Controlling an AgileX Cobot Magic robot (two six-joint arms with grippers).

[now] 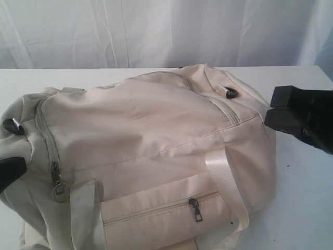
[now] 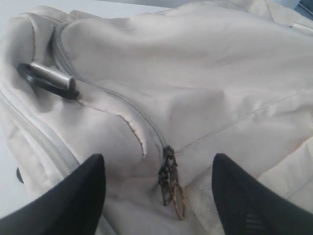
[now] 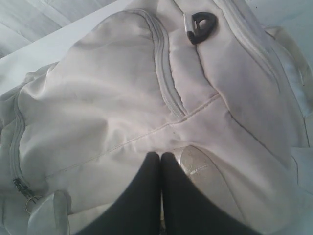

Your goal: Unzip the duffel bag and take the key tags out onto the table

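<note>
The cream duffel bag (image 1: 145,135) lies on its side on the white table (image 1: 307,208), and its main zipper is closed. That zipper's dark pull with a metal ring (image 1: 58,188) hangs at the bag's left end. My left gripper (image 2: 159,160) is open, with one finger on either side of this pull (image 2: 171,185) and touching nothing. In the exterior view only one of its fingertips (image 1: 12,171) shows. My right gripper (image 1: 271,109) hovers by the bag's right end. It (image 3: 161,156) is shut and empty, just over the fabric beside a webbing strap (image 3: 195,164). The key tags are hidden.
A front pocket with its own closed zipper pull (image 1: 194,209) faces the near edge. Black strap rings sit at both ends of the bag (image 1: 11,126) (image 1: 230,93). A white curtain (image 1: 156,31) hangs behind the table. Bare tabletop shows right of the bag.
</note>
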